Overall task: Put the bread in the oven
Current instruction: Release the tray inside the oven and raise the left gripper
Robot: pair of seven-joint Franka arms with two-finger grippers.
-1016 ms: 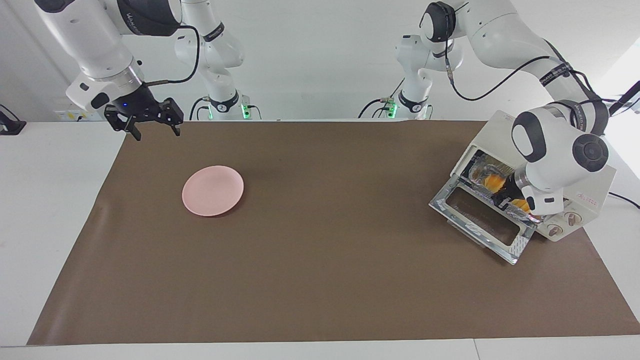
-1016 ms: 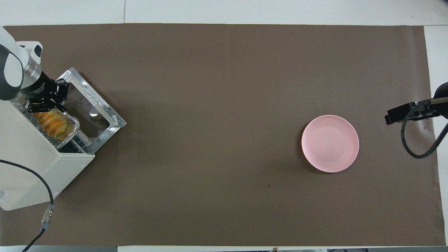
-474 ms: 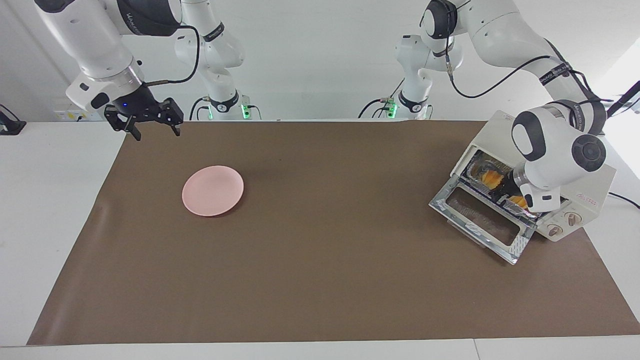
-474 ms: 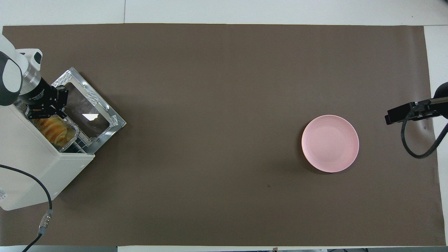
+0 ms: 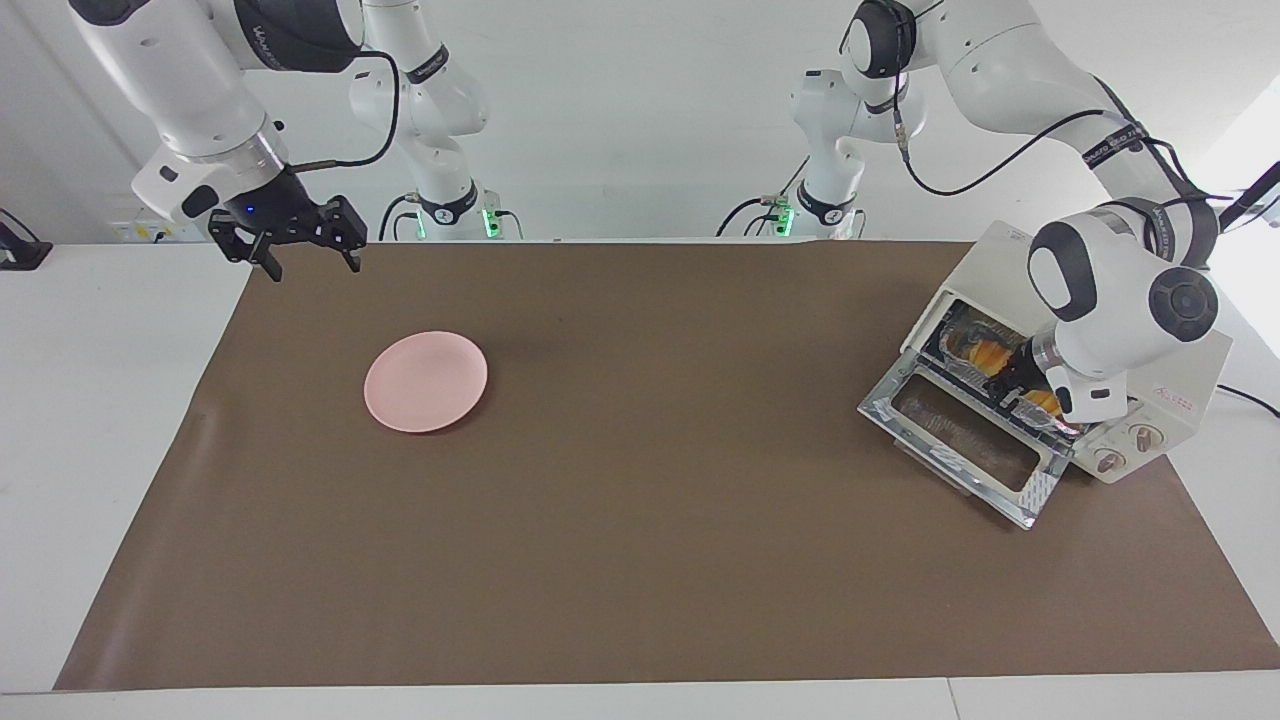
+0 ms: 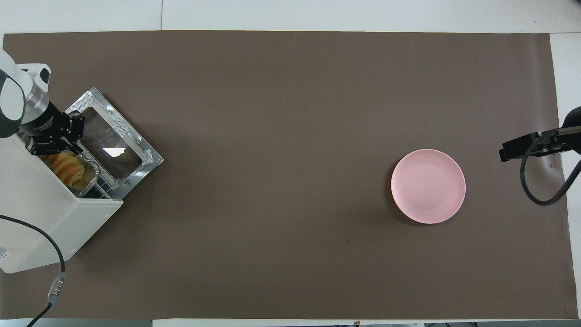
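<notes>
The bread (image 6: 68, 167) lies in a foil tray (image 6: 92, 175) inside the open oven (image 5: 1180, 385), directly under the left gripper (image 6: 51, 144); I can't tell its grip. The right gripper (image 5: 305, 252) waits, spread, well apart from the pink plate (image 5: 426, 381).

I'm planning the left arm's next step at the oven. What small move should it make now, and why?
Probably open the fingers and back away. The left end effector is at the open oven mouth against the foil tray, and the tray with the bread sits inside, clear of the lowered door. The right end effector waits near the table's edge.
</notes>
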